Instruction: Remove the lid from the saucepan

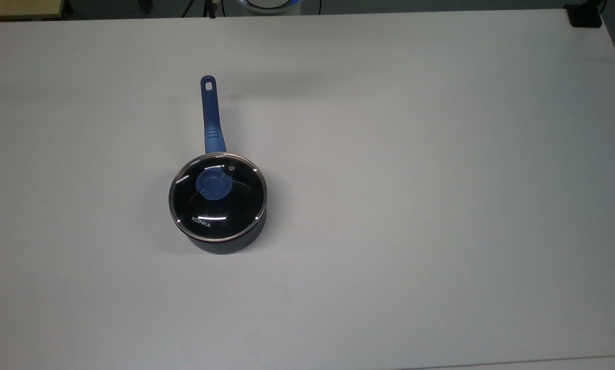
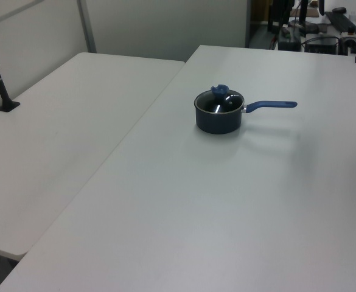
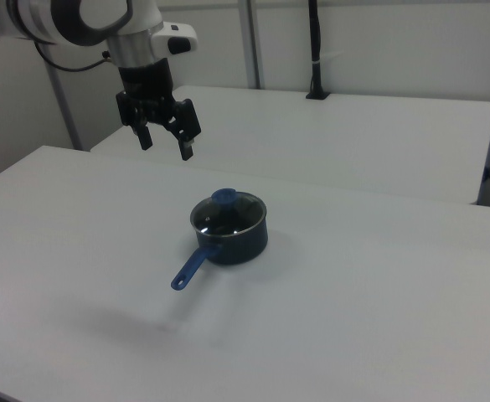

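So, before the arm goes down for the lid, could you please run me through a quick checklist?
1. Lid seated on the saucepan: ok, it sits flat on the rim.
2. Knob free to grasp: ok, nothing covers it.
3. Tool open: ok, fingers spread.
4. Tool above the knob: not ok, in the right view it hangs high and towards the right view's left.
5. Handle out of the descent path: ok, it points away from the knob.
6. Table around the pan: ok.

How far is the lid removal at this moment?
Nothing is done yet: the glass lid sits closed on the saucepan. The gripper is open and empty, high above the table. Left: descend, grasp the blue knob, lift the lid away.
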You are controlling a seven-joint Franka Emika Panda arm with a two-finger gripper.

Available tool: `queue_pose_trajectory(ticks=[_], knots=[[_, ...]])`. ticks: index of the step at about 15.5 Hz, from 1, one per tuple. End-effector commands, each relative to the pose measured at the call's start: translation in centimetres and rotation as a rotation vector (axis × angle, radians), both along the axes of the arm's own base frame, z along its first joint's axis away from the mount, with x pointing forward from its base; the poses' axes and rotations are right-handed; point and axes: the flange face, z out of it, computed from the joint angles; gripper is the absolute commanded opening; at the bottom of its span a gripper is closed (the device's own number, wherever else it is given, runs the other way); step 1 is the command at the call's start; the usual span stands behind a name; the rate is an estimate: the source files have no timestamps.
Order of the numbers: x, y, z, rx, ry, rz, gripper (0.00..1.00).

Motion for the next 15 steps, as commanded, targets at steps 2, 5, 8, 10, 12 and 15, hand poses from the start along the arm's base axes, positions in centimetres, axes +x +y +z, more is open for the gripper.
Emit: queue_pose_trajectory(ticks=[2,5,8,10,12,15], knots=[[-0.5,0.0,0.0,-0.014,-0.010,0.018,1.00],[-0.5,0.0,-0.1,-0.013,-0.007,0.017,1.00],[-0.5,-0.3,0.0,-0.012,-0.010,0.012,1.00],[-0.5,-0.5,0.0,-0.013,-0.010,0.014,1.00],[-0.5,-1.3,0.0,-0.008,-0.014,-0.005,1.00],[1.1,-2.7,-0.7,-0.017,-0.079,-0.039,1.00]])
